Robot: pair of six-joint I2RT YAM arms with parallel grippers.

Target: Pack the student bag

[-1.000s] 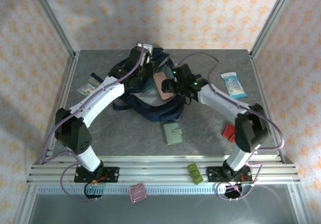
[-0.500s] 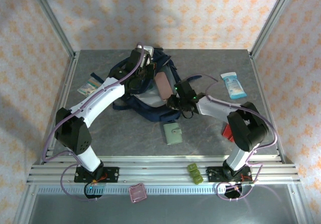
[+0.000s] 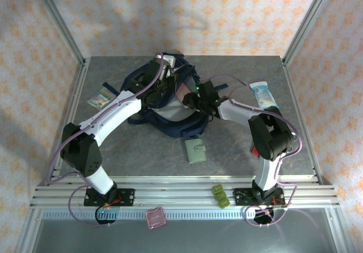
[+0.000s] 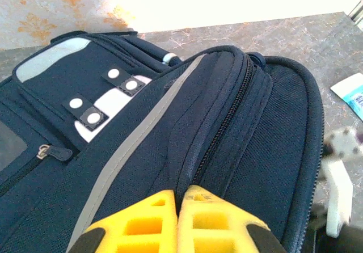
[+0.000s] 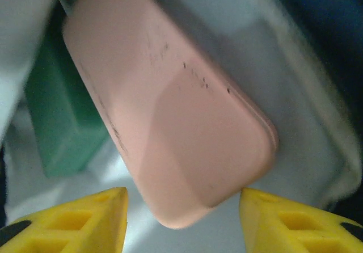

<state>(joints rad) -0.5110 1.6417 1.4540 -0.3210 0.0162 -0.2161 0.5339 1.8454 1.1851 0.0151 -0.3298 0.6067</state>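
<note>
Student bag (image 3: 170, 119) lies open-mouthed toward the far middle of the desk (image 3: 136, 151), between the two arms. Nearest, on the front rail, sit one pink square pouch (image 3: 155, 218) and one small green block (image 3: 220, 196). Further in lie one green wallet (image 3: 196, 150) and one red item (image 3: 258, 149), half hidden by the right arm.

At the bag, the left tool (image 4: 177, 199) is pinched together on a fold beside the zip. The right tool (image 5: 182, 196) stands apart over one pink case (image 5: 170, 111), which lies inside beside one green box (image 5: 57, 122). Withdrawing it straight back, clear of the lining, while the left holds the mouth up, looks wisest.

Farthest lie one printed packet (image 3: 101, 98) and one tissue pack (image 3: 264, 95).
</note>
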